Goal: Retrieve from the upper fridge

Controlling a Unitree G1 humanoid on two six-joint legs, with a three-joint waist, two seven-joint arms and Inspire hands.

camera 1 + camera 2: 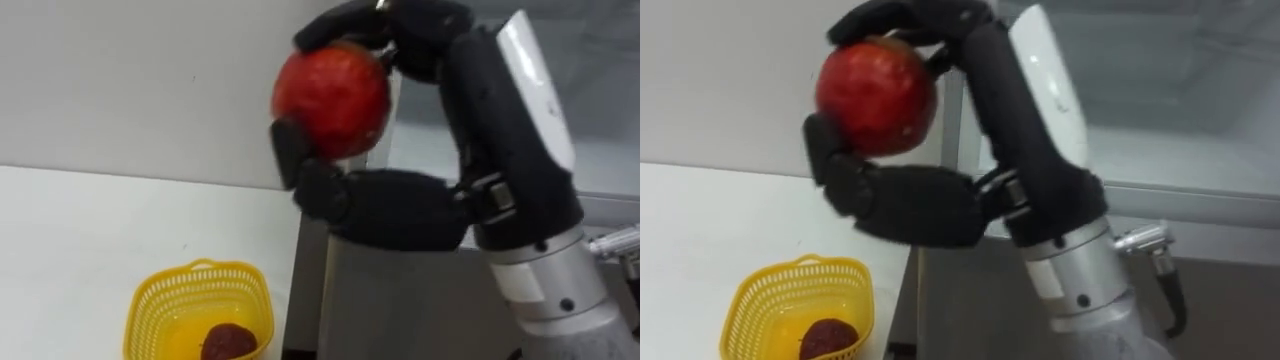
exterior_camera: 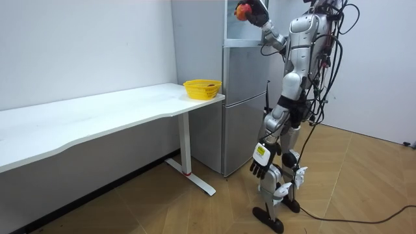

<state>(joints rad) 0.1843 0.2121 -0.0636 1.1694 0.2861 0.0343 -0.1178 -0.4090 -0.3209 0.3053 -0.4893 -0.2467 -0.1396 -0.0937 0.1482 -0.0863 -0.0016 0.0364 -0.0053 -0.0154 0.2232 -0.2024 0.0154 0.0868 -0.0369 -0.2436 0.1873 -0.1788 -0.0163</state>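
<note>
Red and round, a glossy fruit point(image 1: 332, 98) sits high in the robot's black right hand point(image 1: 400, 205), fingers curled over its top and thumb pressed under its lower side, held up in front of the open upper compartment of the tall grey fridge point(image 2: 244, 110). Below and to the left, a yellow plastic mesh basket point(image 1: 160, 290) stands near the end of the long white table point(image 1: 80, 240), a dark red fruit point(image 1: 228, 342) lying inside it. The robot stands upright just before the fridge, its left hand point(image 2: 260, 168) hanging loose by its thigh, fingers relaxed.
</note>
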